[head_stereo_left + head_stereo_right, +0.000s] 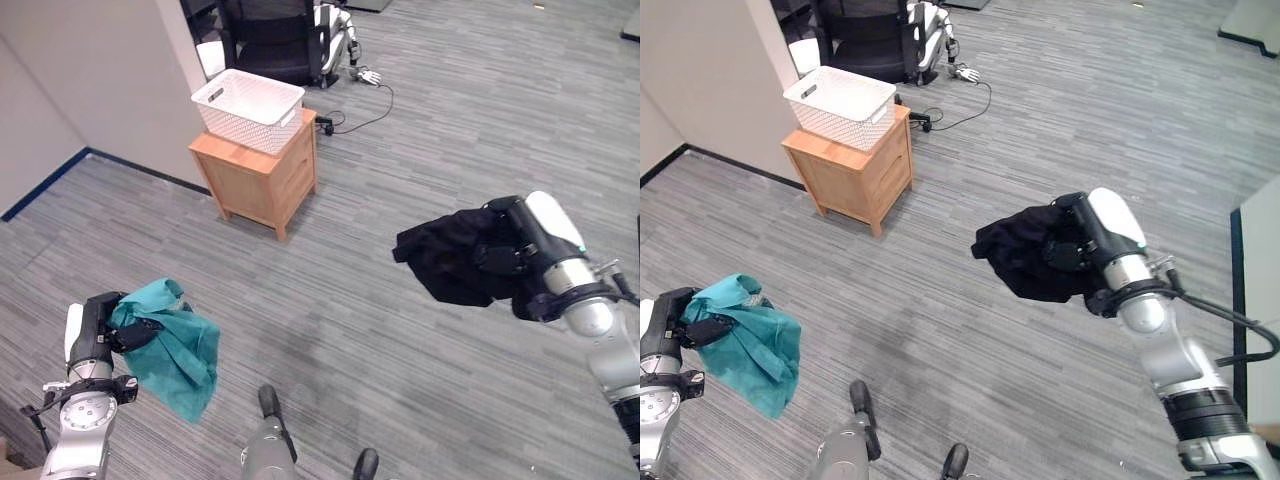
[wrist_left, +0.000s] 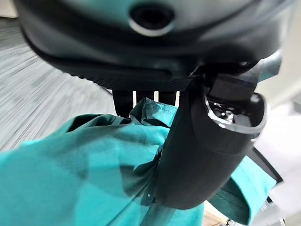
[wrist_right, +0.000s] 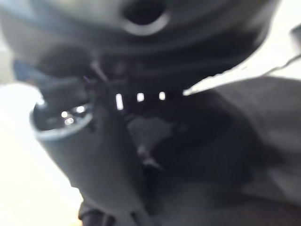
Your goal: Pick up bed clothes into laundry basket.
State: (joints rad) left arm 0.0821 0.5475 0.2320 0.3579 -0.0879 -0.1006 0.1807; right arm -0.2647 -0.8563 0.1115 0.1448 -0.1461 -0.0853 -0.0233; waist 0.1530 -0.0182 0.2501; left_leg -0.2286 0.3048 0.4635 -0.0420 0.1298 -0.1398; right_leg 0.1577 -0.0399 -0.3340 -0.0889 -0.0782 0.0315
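L hand point(image 1: 128, 330) clamped on teal garment point(image 1: 180, 355), held up over carpet floor point(image 1: 330, 300), cloth hanging down. R hand point(image 1: 500, 255) curled round black garment point(image 1: 450, 255), also held off floor. White laundry basket point(image 1: 250, 108) atop wooden nightstand point(image 1: 258, 175), far side, by wall point(image 1: 90, 70), well apart from both hands.

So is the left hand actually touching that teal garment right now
Touching. In the left wrist view the left hand has its thumb pressed into the teal garment, and the left eye view shows the cloth bunched in that hand.
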